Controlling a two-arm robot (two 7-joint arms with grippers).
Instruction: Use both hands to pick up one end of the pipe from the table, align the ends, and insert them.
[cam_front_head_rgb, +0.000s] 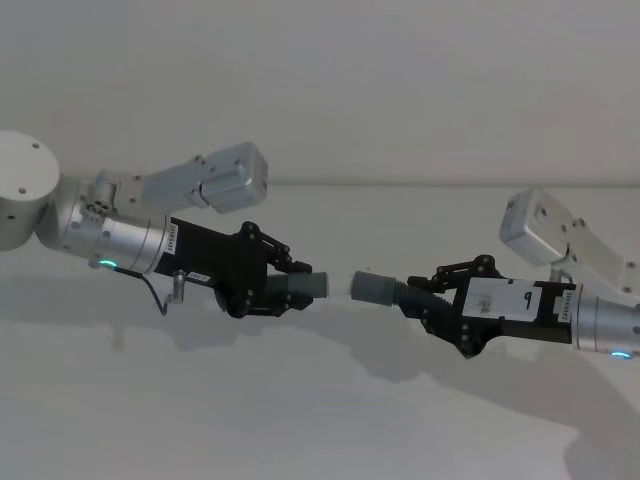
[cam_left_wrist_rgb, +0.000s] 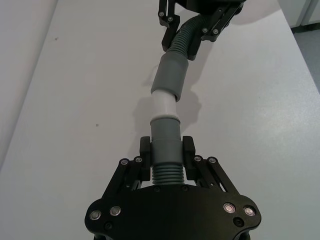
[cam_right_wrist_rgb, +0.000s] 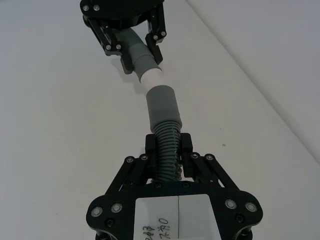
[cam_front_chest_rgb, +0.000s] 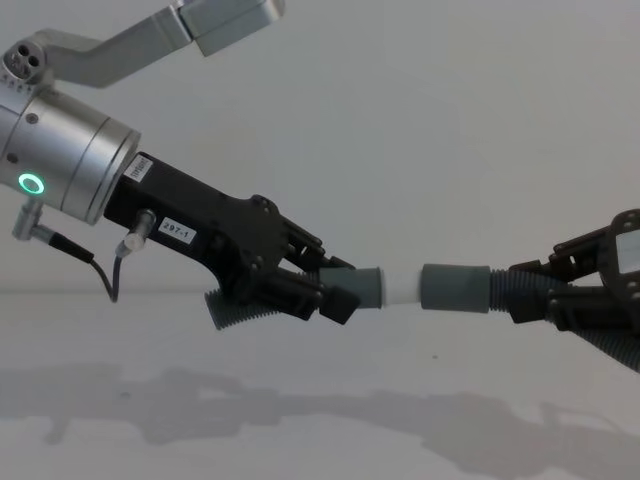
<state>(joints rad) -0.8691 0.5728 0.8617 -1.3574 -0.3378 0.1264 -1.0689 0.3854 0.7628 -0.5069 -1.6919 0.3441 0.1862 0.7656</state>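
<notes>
Two hose pieces: both held up off the white table (cam_front_head_rgb: 300, 420), nose to nose between the grippers.
Left gripper (cam_front_head_rgb: 283, 287): fingers (cam_left_wrist_rgb: 145, 159) pinch the ribbed hose piece with the white tip (cam_front_chest_rgb: 262, 310) at the base of its cuff; the ribbed tail sticks out behind and below the fingers.
White tip (cam_left_wrist_rgb: 163, 104): juts forward beyond the left fingers, out of its grey cuff (cam_left_wrist_rgb: 165, 137), pointing at the other piece.
Right gripper (cam_front_head_rgb: 432, 297): fingers (cam_right_wrist_rgb: 153, 150) clamp the ribs of the second hose piece (cam_right_wrist_rgb: 167, 150) just behind its cuff.
Open grey cuff (cam_right_wrist_rgb: 161, 105): sits ahead of the right fingers, mouth facing the white tip.
Meeting of the ends: in line; from the left wrist camera the tip's end sits at the mouth of the open cuff; whether it has gone in at all, I cannot tell.
Table: below both grippers, carrying their shadows.
</notes>
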